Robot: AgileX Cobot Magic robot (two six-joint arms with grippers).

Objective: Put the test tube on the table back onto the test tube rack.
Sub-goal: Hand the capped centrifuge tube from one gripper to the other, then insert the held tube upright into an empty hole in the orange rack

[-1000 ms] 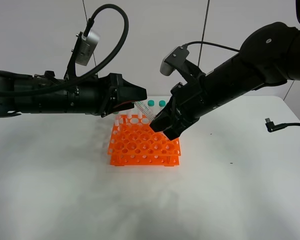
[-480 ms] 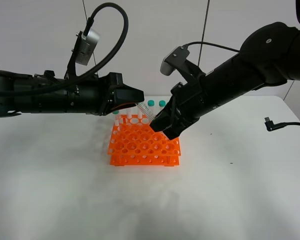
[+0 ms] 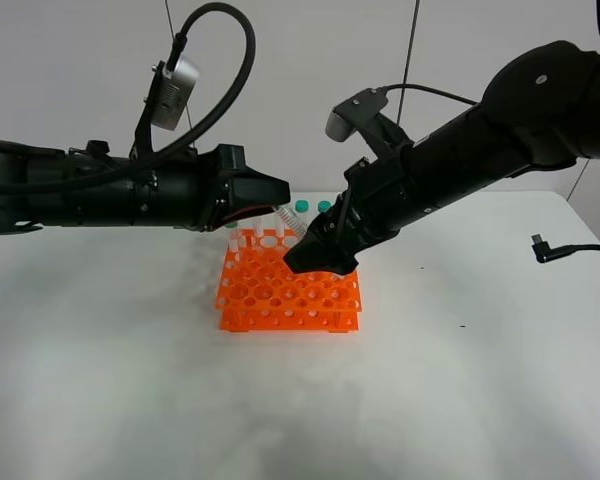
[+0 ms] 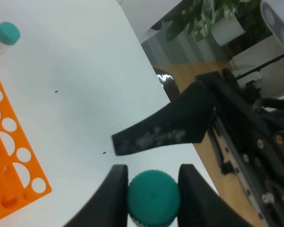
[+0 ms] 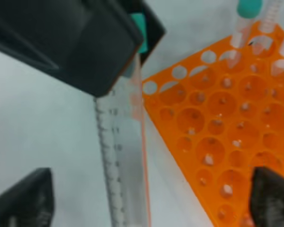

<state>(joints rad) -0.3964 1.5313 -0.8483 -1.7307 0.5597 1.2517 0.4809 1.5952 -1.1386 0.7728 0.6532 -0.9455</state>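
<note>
My left gripper (image 3: 278,204) is shut on the teal cap (image 4: 154,196) of the test tube (image 3: 290,226) and holds it slanted over the back of the orange test tube rack (image 3: 280,295), tip down. The right wrist view shows the clear graduated test tube (image 5: 119,179) between the wide-open fingers of my right gripper (image 5: 149,189). It does not touch them. In the high view my right gripper (image 3: 315,260) hangs over the rack, at the tube's lower end. The rack stands on the white table (image 3: 130,380).
Other teal-capped tubes (image 3: 313,207) stand in the rack's back row, and one shows in the left wrist view (image 4: 7,34). A black cable plug (image 3: 540,250) lies at the table's right edge.
My right gripper has opened and let go of the tube's lower end. My left gripper drew back slightly, then held still with the tube.
</note>
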